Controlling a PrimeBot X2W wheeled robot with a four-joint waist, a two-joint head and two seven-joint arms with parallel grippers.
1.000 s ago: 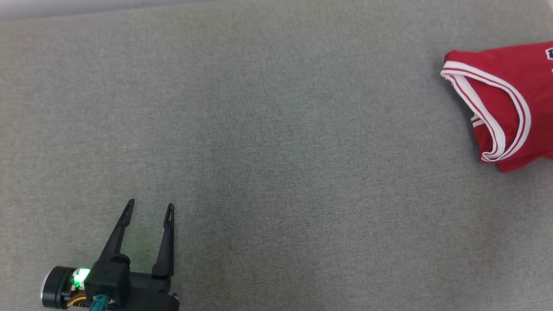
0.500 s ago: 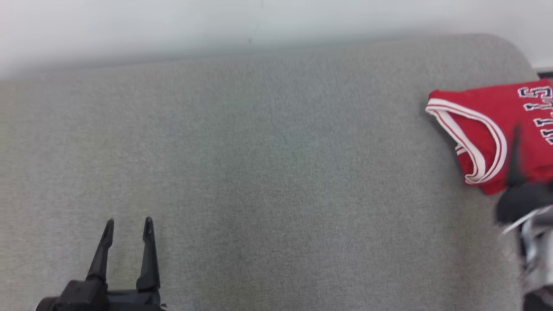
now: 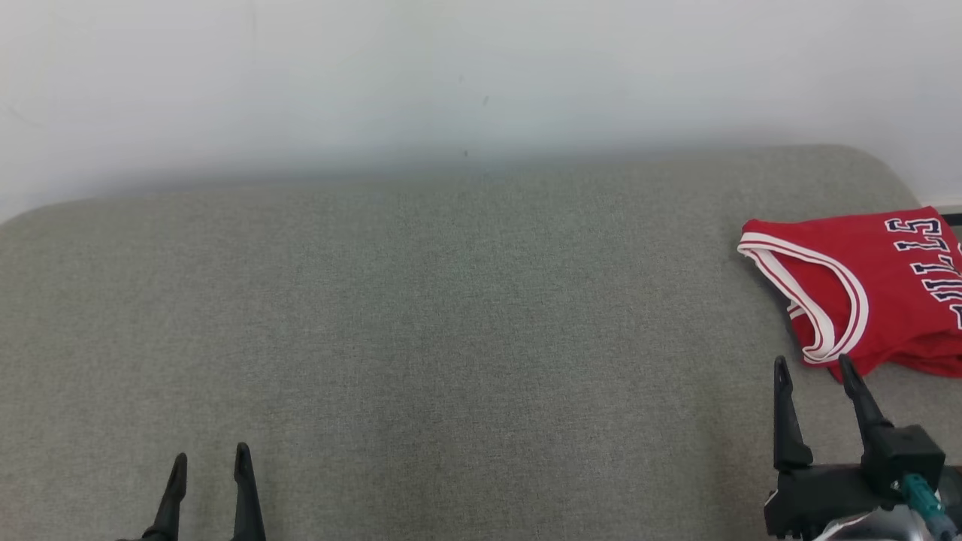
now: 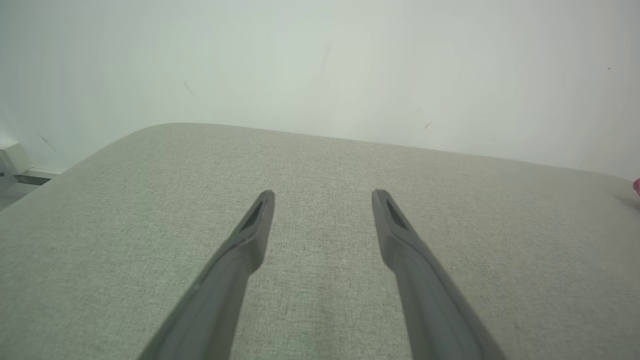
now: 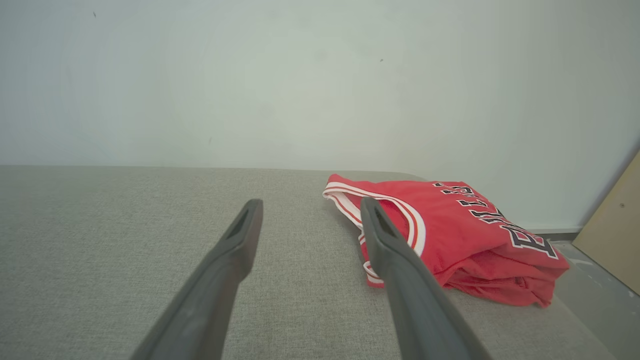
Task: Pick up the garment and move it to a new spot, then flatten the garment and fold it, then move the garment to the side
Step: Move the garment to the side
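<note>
Left gripper (image 3: 211,454) and right gripper (image 3: 812,362) were spread wide, holding nothing, in head view; folded red garment (image 3: 887,293) lay at right edge of grey pad (image 3: 451,300). Left wrist: my fingers (image 4: 240,255) parted above pad. Right wrist: garment just ahead. I judged task basically finished.

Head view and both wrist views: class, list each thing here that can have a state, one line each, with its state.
red jersey: folded, lying at the right end of the grey pad, not held.
left gripper: open, empty, over bare pad.
right gripper: open, empty, at the jersey's near edge.
</note>
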